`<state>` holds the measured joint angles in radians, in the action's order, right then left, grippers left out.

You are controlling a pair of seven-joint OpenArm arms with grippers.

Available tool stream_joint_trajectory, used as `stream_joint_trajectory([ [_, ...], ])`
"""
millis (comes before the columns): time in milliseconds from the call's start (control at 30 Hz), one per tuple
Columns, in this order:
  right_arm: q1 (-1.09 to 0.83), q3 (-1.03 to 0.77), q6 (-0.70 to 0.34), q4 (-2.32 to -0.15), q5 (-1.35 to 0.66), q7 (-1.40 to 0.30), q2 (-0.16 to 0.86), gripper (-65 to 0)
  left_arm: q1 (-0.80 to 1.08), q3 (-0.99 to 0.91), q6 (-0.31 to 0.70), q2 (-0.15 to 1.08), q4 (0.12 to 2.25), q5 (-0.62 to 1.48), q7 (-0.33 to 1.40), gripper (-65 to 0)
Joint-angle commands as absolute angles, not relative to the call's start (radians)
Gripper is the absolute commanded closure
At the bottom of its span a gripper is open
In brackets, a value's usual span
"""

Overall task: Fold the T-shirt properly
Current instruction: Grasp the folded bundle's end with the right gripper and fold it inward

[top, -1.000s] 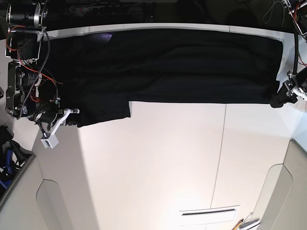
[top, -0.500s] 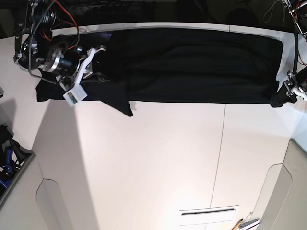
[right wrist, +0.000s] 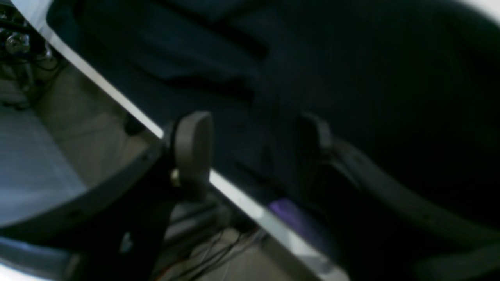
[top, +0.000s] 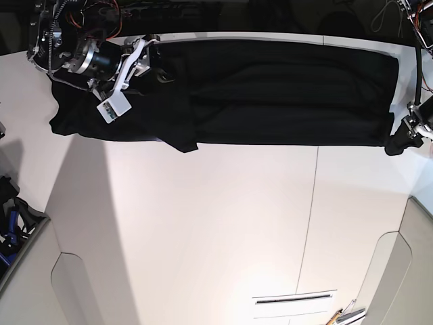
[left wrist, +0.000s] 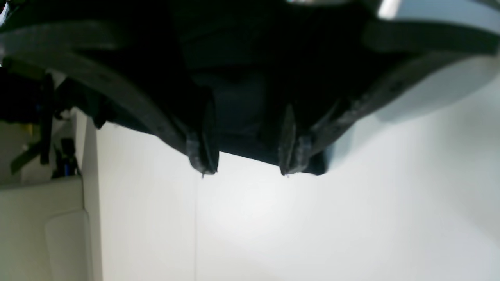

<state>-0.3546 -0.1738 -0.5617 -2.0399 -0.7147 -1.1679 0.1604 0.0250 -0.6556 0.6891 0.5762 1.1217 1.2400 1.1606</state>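
1. Left wrist view: my left gripper (left wrist: 246,166) has its two fingers (left wrist: 203,150) apart, and dark cloth of the T-shirt (left wrist: 238,105) shows between them at the shirt's edge. I cannot tell if the fingers press on the cloth. Below them is the white table (left wrist: 312,226), with a thin seam running down it.

2. Right wrist view: my right gripper (right wrist: 254,144) has its fingers (right wrist: 193,144) well apart, nothing clamped. It hangs over the black T-shirt (right wrist: 371,78) at the back rim of the table (right wrist: 258,212). A small purple spot shows on the cloth near that rim. Cables are visible beyond the rim.

3. Base view: the T-shirt (top: 284,88) lies as a long black band along the far side of the table (top: 223,230). My right gripper (top: 152,57) is above its left part, near the far edge. My left gripper (top: 399,143) is at the shirt's right corner. One dark corner points down toward the table middle.
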Motion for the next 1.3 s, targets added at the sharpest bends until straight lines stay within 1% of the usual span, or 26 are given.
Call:
stream_joint_trajectory([
  [0, -0.343, -0.178, -0.569, -2.079, -0.729, -1.146, 0.163, -33.0, 0.024, -0.688, 0.698, 0.606, 1.138, 1.272, 1.166, -28.9],
  [167, -0.29, -0.177, -0.564, -2.11, -0.596, -1.074, 0.163, -33.0, 0.12, -0.767, 0.698, 0.61, 1.138, 1.282, 1.178, -29.2],
  [267, -0.263, -0.177, -0.553, -2.096, -0.527, -1.05, 0.163, -33.0, 0.207, -0.767, 0.698, 0.609, 1.137, 1.279, 1.132, -35.4],
  [333, -0.255, -0.178, -0.553, -2.082, -0.506, -1.047, 0.163, -33.0, 0.252, -0.767, 0.698, 0.606, 1.137, 1.277, 1.093, -38.1],
  [500, -0.256, -0.178, -0.537, -2.049, -0.442, -1.01, 0.165, -33.0, 0.268, -0.759, 0.698, 0.551, 1.137, 1.219, 1.029, -38.1],
  [600, -0.256, -0.178, -0.527, -2.027, -0.416, -1.005, 0.166, -33.0, 0.266, -0.714, 0.698, 0.517, 1.137, 1.177, 0.981, -38.1],
  [700, -0.255, -0.178, -0.527, -2.011, -0.415, -0.994, 0.166, -33.0, 0.263, -0.637, 0.698, 0.51, 1.137, 1.145, 0.937, -38.1],
  [833, -0.255, -0.178, -0.527, -2.007, -0.415, -0.991, 0.166, -33.0, 0.26, -0.58, 0.698, 0.51, 1.137, 1.132, 0.928, -38.0],
  [867, -0.255, -0.178, -0.527, -2.007, -0.415, -0.991, 0.166, -33.0, 0.26, -0.58, 0.698, 0.509, 1.137, 1.132, 0.928, -37.0],
  [900, -0.255, -0.178, -0.527, -2.007, -0.415, -0.991, 0.166, -33.0, 0.26, -0.58, 0.698, 0.51, 1.137, 1.132, 0.928, -32.9],
  [933, -0.255, -0.178, -0.527, -2.007, -0.415, -0.991, 0.166, -33.0, 0.26, -0.582, 0.698, 0.51, 1.138, 1.132, 0.928, -25.2],
  [1000, -0.255, -0.178, -0.527, -2.007, -0.415, -0.99, 0.166, -33.0, 0.26, -0.584, 0.698, 0.51, 1.138, 1.141, 0.921, -5.8],
  [1033, -0.255, -0.178, -0.527, -2.007, -0.415, -0.989, 0.166, -33.0, 0.26, -0.584, 0.698, 0.51, 1.138, 1.149, 0.92, 0.0],
  [1167, -0.252, -0.178, -0.519, -2.007, -0.41, -0.983, 0.166, -33.0, 0.252, -0.585, 0.698, 0.513, 1.16, 1.23, 0.956, 0.0],
  [1267, -0.247, -0.19, -0.48, -2.008, -0.362, -0.983, 0.166, -33.0, 0.252, -0.603, 0.698, 0.513, 1.248, 1.385, 1.111, 0.0],
])
